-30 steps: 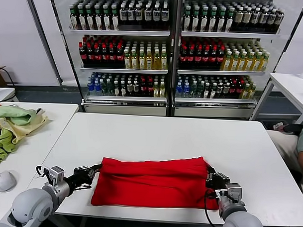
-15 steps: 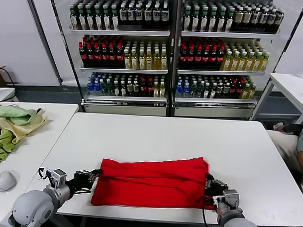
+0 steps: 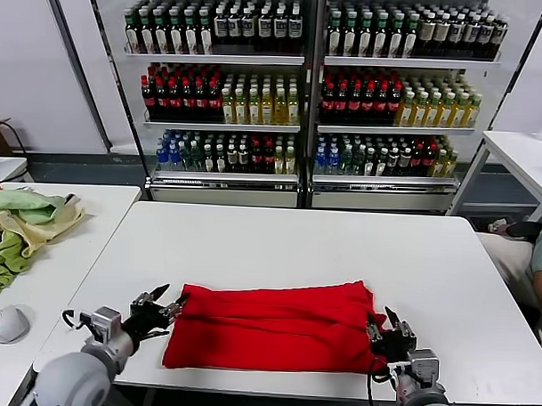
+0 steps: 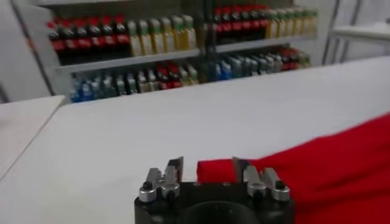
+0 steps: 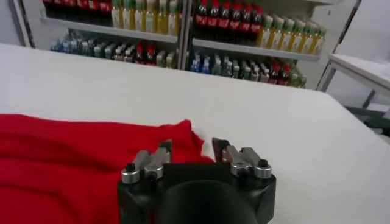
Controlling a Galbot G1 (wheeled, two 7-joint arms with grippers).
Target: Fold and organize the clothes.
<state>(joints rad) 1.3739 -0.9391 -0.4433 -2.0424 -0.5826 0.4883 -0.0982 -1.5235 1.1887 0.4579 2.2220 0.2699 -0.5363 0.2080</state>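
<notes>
The left gripper (image 3: 163, 303) sits at the left end of the red T-shirt (image 3: 271, 323), fingers spread, gripping nothing; its wrist view shows a corner of cloth lying between the parted fingers (image 4: 173, 171). The right gripper (image 3: 384, 327) is likewise apart at the shirt's right end, empty. The shirt lies folded into 1 long band on the white table (image 3: 287, 244), near its front edge.
</notes>
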